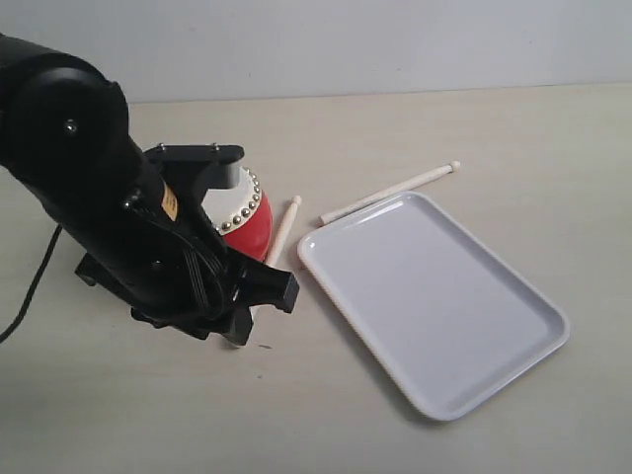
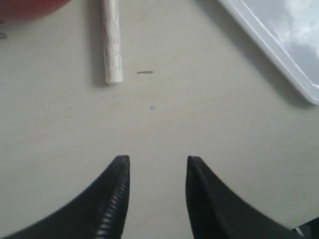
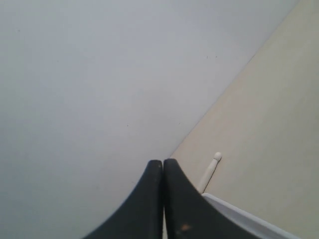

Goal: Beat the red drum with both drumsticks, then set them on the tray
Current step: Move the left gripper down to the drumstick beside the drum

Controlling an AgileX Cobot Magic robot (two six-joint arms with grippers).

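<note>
The left gripper (image 2: 157,167) hangs low over the table (image 2: 209,124) with its jaws spread apart and nothing between them. A little ahead lies the near drumstick (image 2: 112,45), flat on the table, its blunt end pointing towards the jaws but somewhat to one side of the gap. I judge the jaws are open in order to take this stick, and that they must shift sideways first.

The right gripper (image 3: 162,167) is fully closed on nothing and is held up facing the grey wall (image 3: 99,74), probably only waiting.

The far drumstick (image 1: 390,193) lies on the table along the far rim of the tray (image 1: 434,306); whether it touches the rim I cannot tell. Both sticks are thin, pale wood, and the far one shows a small round tip. The white tray holds nothing.

The red drum (image 1: 255,225) stands upright just beside the near drumstick, partly hidden by the left arm, with a glossy body and brass studs around a cream head.
</note>
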